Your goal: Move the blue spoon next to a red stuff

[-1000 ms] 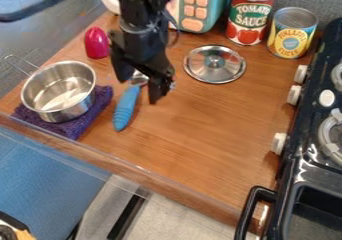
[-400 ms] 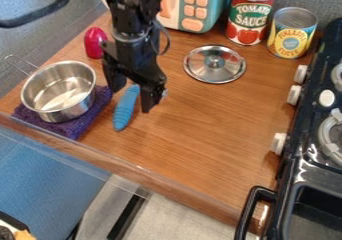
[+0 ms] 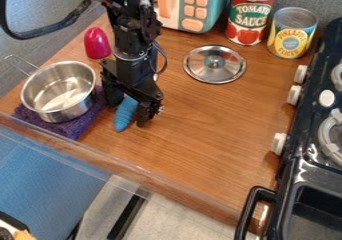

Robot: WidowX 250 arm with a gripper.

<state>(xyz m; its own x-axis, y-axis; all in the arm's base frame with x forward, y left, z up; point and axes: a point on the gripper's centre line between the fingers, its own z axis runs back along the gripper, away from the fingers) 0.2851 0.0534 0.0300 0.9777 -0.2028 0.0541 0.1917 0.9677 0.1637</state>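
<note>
The black two-finger gripper was low beside the shiny steel pot, just to its right in the view, its fingers standing wide on either side of the ribbed handle of the blue spoon. The spoon lay on the wooden counter, right of the pot, partly hidden by the gripper. The glossy pinkish-red, egg-shaped piece, probably the "red stuff", stood upright beyond the pot and slightly to its right; the tin can with a red label, much farther off beyond the pot and to the right, was a less likely match.

The task seemed to be at the grasping stage: the gripper was lined up, but the spoon was not clasped. Closing on the handle, lifting, carrying the spoon beyond the pot, setting it beside the red piece and letting go all remained.
</note>
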